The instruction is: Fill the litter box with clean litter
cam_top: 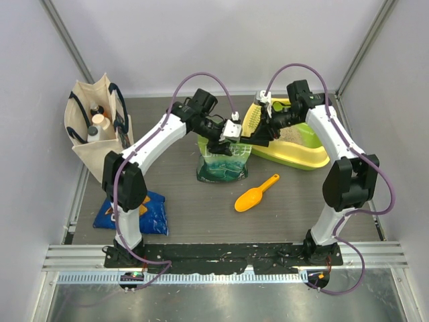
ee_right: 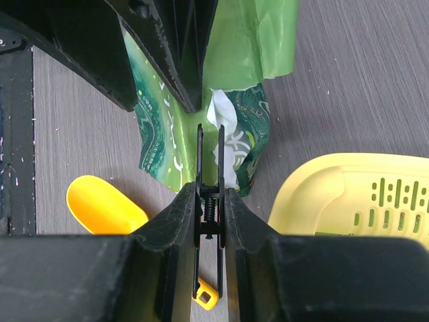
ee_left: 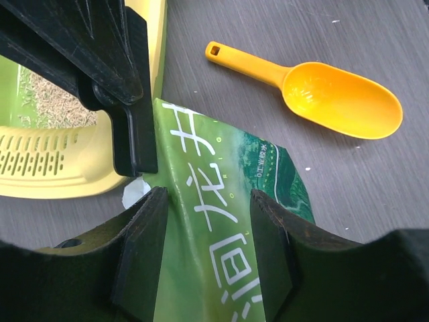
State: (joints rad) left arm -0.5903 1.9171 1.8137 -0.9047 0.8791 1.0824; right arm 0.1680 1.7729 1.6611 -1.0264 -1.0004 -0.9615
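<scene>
While the green pouch point(cam_top: 224, 164) stands upright on the desk point(cam_top: 188, 201) just beside the litter box point(cam_top: 303, 161), the step in hand looks like opening its top so the contents can be poured. The left fingers point(ee_left: 144, 248) sit on either side of the pouch's upper body, which fills the gap between them, but they have not yet closed on it. The right fingers point(ee_right: 179, 221) are pressed almost together and seem to pinch a long black bag clip at the pouch's top edge. The litter box lies at the far right of the desk with its slotted grate end nearest the pouch, and some clean litter point(cam_top: 293, 134) is already in its basin.

To do this well, the left arm should hold the pouch firm and upright. The right arm should pull the clip off the pouch's top, away from the left grip, in one steady draw. A jerk could tip the pouch or scatter granules on the desk. The clip should come fully off for a clean pour. The orange scoop point(cam_top: 257, 194) lies apart in front of the pouch, out of the way of the pull.
</scene>
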